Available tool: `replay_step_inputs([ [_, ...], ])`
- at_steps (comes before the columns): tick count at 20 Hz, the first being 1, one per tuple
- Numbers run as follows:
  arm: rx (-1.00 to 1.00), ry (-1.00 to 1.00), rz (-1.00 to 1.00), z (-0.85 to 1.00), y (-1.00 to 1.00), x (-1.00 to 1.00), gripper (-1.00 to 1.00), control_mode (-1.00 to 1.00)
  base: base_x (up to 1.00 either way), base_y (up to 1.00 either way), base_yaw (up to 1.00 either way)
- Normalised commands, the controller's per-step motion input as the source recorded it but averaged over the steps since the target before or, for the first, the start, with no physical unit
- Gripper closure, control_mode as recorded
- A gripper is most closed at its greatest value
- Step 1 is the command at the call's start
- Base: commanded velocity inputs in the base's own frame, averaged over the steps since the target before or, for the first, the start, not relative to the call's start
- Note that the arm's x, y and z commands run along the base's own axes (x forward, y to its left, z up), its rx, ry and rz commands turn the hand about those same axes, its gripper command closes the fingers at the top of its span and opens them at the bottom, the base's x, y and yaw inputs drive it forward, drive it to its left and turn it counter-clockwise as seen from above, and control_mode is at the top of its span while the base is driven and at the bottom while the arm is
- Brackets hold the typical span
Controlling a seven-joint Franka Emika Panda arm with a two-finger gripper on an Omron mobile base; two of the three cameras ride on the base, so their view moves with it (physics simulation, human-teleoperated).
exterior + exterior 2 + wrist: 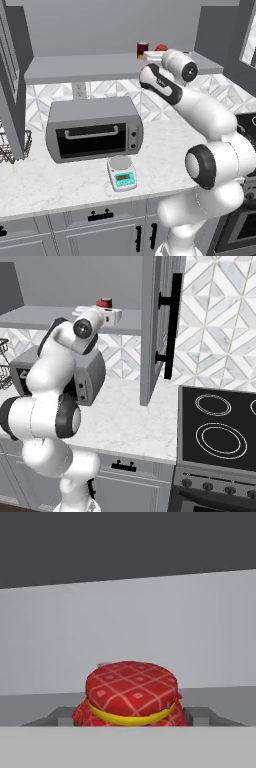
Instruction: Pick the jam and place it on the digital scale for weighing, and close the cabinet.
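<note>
Grey cabinet shelf (85,67) is carrying the jam (131,693) at upper centre of the left base view, where the gripper (131,717) is bracketing it; grip uncertain. Digital scale (122,173) is sitting lower centre on the counter (60,185)

We see two base views from behind the arm, left and right, sharing the shelf (100,67) ahead. Our hand view sits close behind the jam (131,692).
</note>
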Motion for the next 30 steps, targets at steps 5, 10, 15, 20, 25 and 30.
replay_step_inputs([
  [5,0.0,-0.49,0.05,0.0,0.1,-1.0,1.0,-1.0,0.0,0.0,0.0],
  [10,-0.01,-0.42,0.09,-0.08,0.12,-1.0,1.0,-1.0,0.0,0.0,0.0],
  [15,0.0,-0.15,0.03,-0.08,-0.02,-1.0,1.0,-1.0,0.0,0.0,0.0],
  [20,-0.01,0.11,0.12,0.0,0.17,-1.0,1.0,-1.0,0.0,0.0,0.0],
  [25,-0.03,0.37,0.24,0.0,0.32,-0.42,1.0,-1.0,0.0,0.0,0.0],
  [30,0.0,0.36,0.37,-0.16,0.08,-0.03,1.0,-1.0,0.0,0.0,0.0],
])
